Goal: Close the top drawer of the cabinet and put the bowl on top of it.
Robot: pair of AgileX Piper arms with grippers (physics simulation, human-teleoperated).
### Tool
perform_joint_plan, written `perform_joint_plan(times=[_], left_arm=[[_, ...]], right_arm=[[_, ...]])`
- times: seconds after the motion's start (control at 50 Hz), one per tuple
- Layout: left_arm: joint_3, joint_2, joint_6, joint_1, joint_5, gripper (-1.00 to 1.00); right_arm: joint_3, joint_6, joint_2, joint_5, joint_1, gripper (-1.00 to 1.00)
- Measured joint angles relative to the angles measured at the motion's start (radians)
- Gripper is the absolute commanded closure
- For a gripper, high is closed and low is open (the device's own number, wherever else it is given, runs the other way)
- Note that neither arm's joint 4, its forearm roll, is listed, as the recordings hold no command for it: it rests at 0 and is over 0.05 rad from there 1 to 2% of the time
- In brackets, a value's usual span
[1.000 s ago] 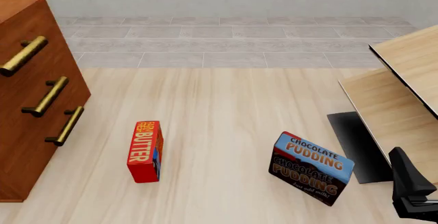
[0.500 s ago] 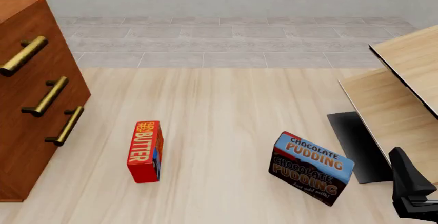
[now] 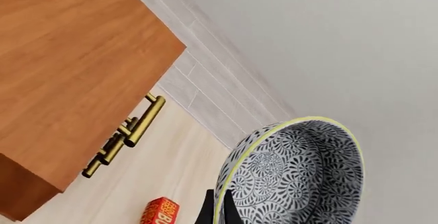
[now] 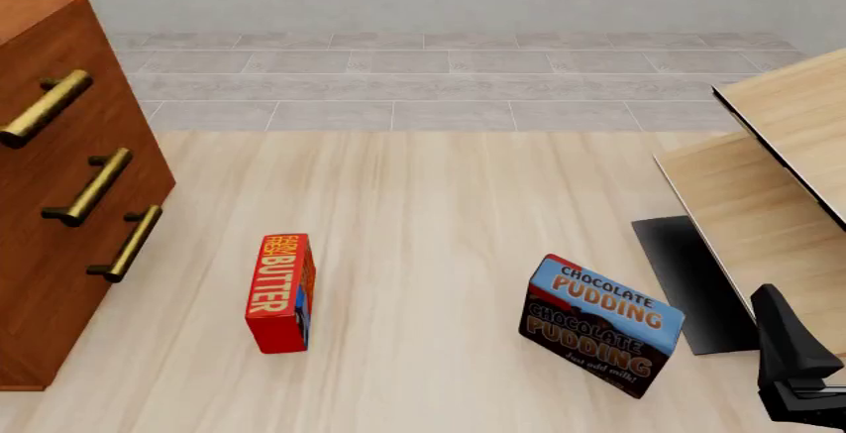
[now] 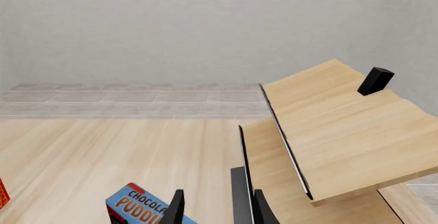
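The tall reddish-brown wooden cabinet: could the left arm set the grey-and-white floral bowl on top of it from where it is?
Probably yes. The left tool grips the floral bowl beside the reddish-brown cabinet, whose flat top lies bare in the wrist view.

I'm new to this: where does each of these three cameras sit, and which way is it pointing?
Front view: fixed above the arms' side, looking forward and down at the cabinet, butter box and pudding box; part of the right arm shows.
Left wrist view: behind the left gripper, which holds the bowl beside the cabinet top.
Right wrist view: behind the right gripper, facing pale wood furniture.
Shared: the pudding box appears in the front and right wrist views.
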Motion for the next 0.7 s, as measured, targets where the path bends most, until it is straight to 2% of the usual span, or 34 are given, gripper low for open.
perform_joint_plan(times=[0.4, 0.7], left_arm=[[0.070, 0.081, -0.019, 0.150, -0.125, 1.00], [0.059, 0.128, -0.028, 0.228, -0.159, 1.00]], right_arm=[[0.000, 0.000, 0.000, 0.000, 0.000, -1.00], [0.000, 0.000, 0.000, 0.000, 0.000, -1.00]])
